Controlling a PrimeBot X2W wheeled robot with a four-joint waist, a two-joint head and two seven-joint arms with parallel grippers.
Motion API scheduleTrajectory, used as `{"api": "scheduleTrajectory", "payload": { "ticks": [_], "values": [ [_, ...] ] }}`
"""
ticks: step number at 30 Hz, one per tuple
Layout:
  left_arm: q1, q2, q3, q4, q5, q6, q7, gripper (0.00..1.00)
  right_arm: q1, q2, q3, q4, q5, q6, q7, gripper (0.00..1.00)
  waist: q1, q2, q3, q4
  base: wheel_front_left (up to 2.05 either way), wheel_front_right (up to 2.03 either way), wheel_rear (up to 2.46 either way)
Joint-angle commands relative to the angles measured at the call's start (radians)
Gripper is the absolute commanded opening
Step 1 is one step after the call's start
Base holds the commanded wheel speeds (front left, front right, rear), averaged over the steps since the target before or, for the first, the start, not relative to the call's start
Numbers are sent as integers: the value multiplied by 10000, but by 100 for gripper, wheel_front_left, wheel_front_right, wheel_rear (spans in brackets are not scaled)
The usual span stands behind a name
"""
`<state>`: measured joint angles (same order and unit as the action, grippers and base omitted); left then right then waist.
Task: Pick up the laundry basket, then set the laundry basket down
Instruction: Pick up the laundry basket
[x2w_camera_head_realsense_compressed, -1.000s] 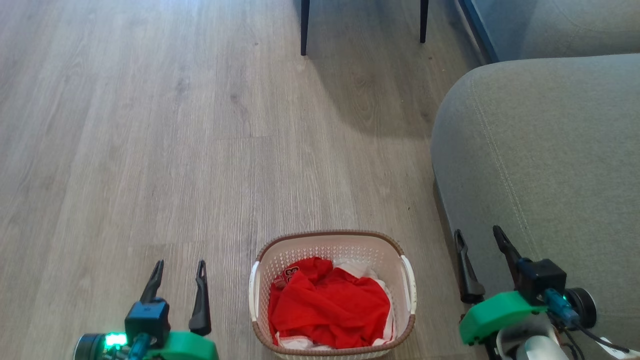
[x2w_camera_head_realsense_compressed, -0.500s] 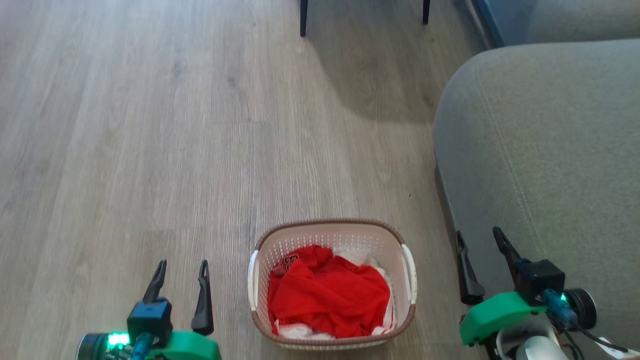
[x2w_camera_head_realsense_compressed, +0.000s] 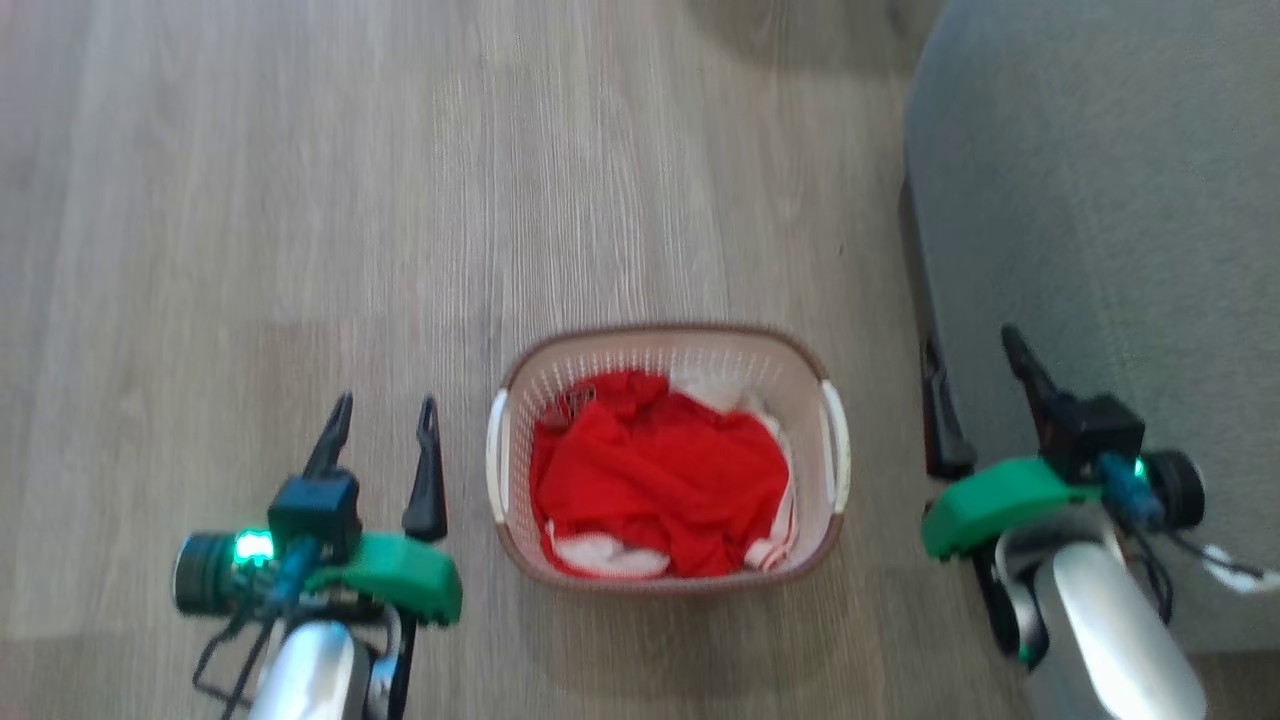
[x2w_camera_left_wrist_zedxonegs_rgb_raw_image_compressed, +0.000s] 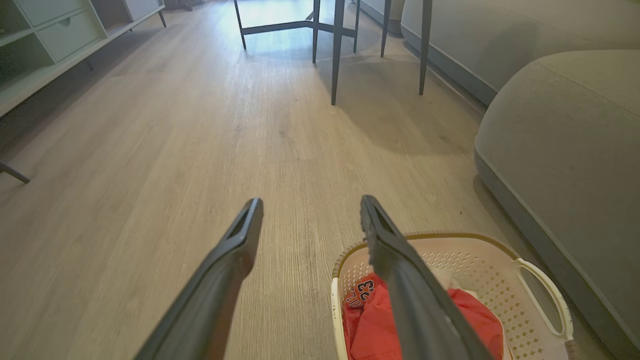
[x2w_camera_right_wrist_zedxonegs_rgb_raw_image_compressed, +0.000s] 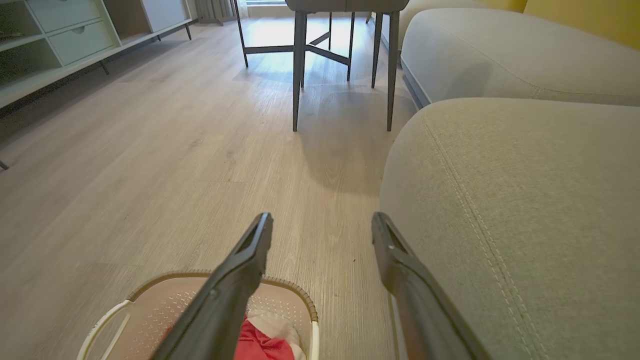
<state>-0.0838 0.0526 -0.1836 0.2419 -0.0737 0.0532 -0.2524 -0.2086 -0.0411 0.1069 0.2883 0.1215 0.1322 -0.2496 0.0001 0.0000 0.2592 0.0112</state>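
The laundry basket (x2w_camera_head_realsense_compressed: 655, 332) stands on the wooden floor, cream-white with a brown rim and white side handles. Red and white clothes (x2w_camera_head_realsense_compressed: 660, 480) lie inside it. My left gripper (x2w_camera_head_realsense_compressed: 385, 405) is open just left of the basket, apart from its left handle (x2w_camera_head_realsense_compressed: 495, 455). My right gripper (x2w_camera_head_realsense_compressed: 970, 342) is open to the right of it, against the sofa's edge. In the left wrist view the left gripper (x2w_camera_left_wrist_zedxonegs_rgb_raw_image_compressed: 311, 202) stands open over bare floor with the laundry basket (x2w_camera_left_wrist_zedxonegs_rgb_raw_image_compressed: 480, 270) at lower right. In the right wrist view the right gripper (x2w_camera_right_wrist_zedxonegs_rgb_raw_image_compressed: 322, 218) is open with the laundry basket (x2w_camera_right_wrist_zedxonegs_rgb_raw_image_compressed: 165, 305) at lower left.
A grey sofa (x2w_camera_head_realsense_compressed: 1100, 200) flanks the basket closely on the right. Dark table and chair legs (x2w_camera_left_wrist_zedxonegs_rgb_raw_image_compressed: 335, 50) stand further ahead, and a pale shelf unit (x2w_camera_left_wrist_zedxonegs_rgb_raw_image_compressed: 50, 35) lines the far left. Open wooden floor (x2w_camera_head_realsense_compressed: 300, 200) stretches ahead and to the left.
The head camera has tilted down, so the whole picture has shifted and the basket shows higher in it. Both grippers stay open on either side of the basket, which rests on the floor.
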Motion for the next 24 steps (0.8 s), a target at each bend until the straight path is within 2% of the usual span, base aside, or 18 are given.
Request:
{"api": "scheduleTrajectory", "payload": {
  "ticks": [1,24],
  "values": [
    [-421,-17,281,-217,-56,30,-93,100,-352,-91,182,-195,-95,-15,-122,100,-1,0,732,31,0,0,0],
    [-4356,-23,-1490,3341,-1501,244,-93,100,-3490,-91,-102,2851,-205,-15,-122,100,-1,0,5134,497,0,0,0]
  ]
}}
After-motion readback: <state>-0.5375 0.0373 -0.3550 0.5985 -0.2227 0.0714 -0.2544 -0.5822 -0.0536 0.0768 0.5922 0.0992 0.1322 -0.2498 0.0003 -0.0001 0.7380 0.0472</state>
